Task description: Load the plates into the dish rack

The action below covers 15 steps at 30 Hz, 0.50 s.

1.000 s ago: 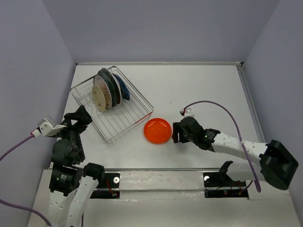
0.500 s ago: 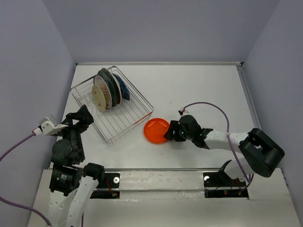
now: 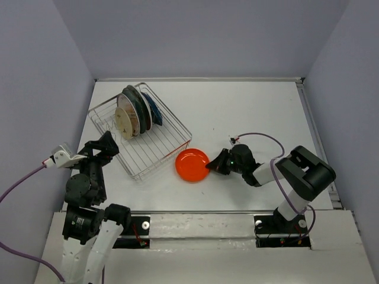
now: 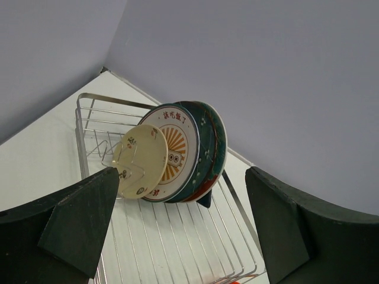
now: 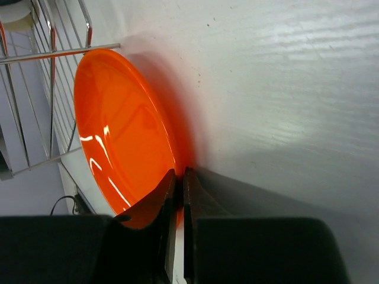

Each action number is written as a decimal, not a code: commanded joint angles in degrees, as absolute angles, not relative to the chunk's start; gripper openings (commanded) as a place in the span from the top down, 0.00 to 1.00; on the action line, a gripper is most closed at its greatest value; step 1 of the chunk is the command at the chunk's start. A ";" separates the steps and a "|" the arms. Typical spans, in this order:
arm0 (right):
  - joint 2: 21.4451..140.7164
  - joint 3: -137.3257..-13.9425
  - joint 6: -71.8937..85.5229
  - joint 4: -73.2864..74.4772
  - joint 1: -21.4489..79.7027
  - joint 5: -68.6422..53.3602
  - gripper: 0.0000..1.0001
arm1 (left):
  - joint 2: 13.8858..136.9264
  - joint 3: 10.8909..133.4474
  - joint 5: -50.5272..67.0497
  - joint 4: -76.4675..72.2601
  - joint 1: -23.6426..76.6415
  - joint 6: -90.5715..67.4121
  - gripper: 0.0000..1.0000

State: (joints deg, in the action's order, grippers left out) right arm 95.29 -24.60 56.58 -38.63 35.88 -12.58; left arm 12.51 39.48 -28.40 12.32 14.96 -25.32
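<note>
- Right arm [image 3: 302,174]: black joint housings are joined by a white link; a purple cable [image 3: 257,134] is looped behind the claw.
- Left arm [image 3: 89,183]: black joints; a white plug [image 3: 61,158] and purple lead [image 3: 23,179] are fitted behind the claw.
- Left fingers [image 4: 77,219] and right fingers [image 5: 201,204]: moulded matte black.

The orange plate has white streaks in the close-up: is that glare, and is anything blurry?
Right wrist view: yes, lamp glare streaks the glossy orange plate, and the right tool casts a dark shadow on the table. Left wrist view: the left tool's fingers loom dark, with little detail; the racked plates are sharp.
</note>
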 commanded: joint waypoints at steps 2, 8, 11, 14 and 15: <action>89.69 -19.25 56.87 -36.22 35.42 -7.93 0.93 | 13.18 38.76 -26.90 8.88 15.12 -23.73 0.01; 68.24 -24.16 48.00 -14.09 35.42 -0.98 0.93 | 13.27 38.76 -26.46 8.61 15.03 -23.73 0.01; 58.99 -32.23 41.94 -4.94 36.99 4.90 0.93 | 13.53 38.67 -26.28 8.53 15.03 -24.26 0.01; 59.75 -43.45 39.21 -2.11 42.51 8.42 0.93 | 13.62 38.67 -26.63 8.53 14.68 -25.31 0.01; 61.33 -46.55 36.94 -2.02 44.45 12.44 0.93 | 13.71 38.67 -26.98 8.70 14.59 -25.57 0.01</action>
State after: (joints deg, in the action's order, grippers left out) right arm 60.18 -33.71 44.99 -5.48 38.15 2.76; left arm 12.73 38.96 -26.76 11.75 14.94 -25.08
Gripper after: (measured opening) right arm 0.097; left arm 0.990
